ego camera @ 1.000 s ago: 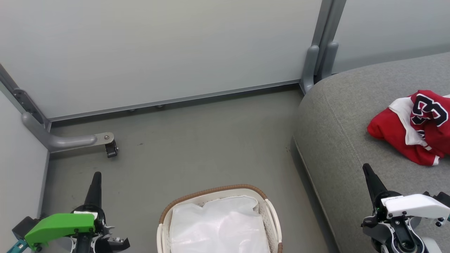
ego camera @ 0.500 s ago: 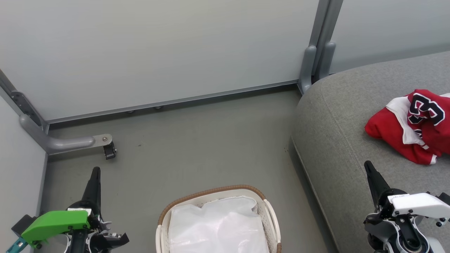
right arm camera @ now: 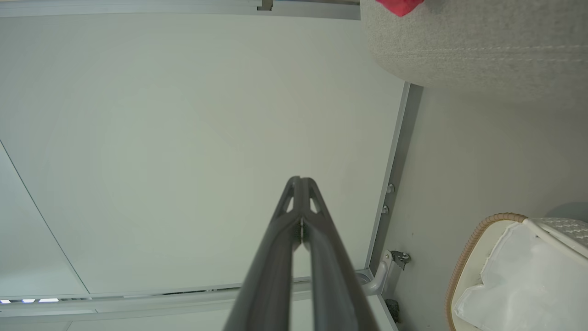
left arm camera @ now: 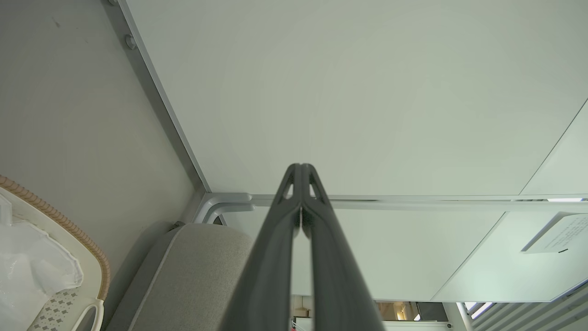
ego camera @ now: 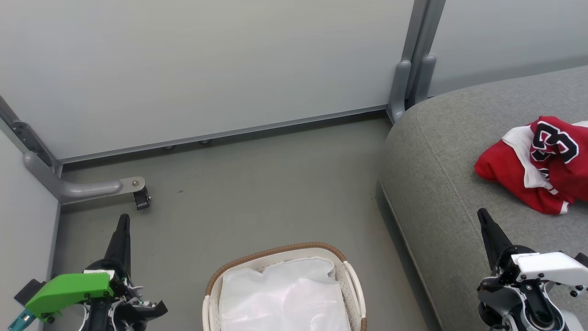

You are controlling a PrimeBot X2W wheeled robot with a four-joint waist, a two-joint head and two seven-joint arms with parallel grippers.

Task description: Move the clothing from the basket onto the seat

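Pale wall panels (ego camera: pixel 206 69) and bare grey floor (ego camera: pixel 257 184) at left, with the left gripper (ego camera: pixel 123 218) clamped shut, empty, near a castered bracket (ego camera: pixel 92 187). Mid-view, the basket (ego camera: pixel 275 250) showing its white liner (ego camera: pixel 280 294), near end cut off. At right, the seat (ego camera: pixel 441 184) carrying the clothing (ego camera: pixel 505 168), cropped by the picture's edge; right gripper (ego camera: pixel 481 213) pinched closed, empty.

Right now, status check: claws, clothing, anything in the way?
Left claw shut, empty, above floor. Right claw shut, empty, at seat edge. Red clothing on seat; basket shows white liner, no red. No obstacle seen.
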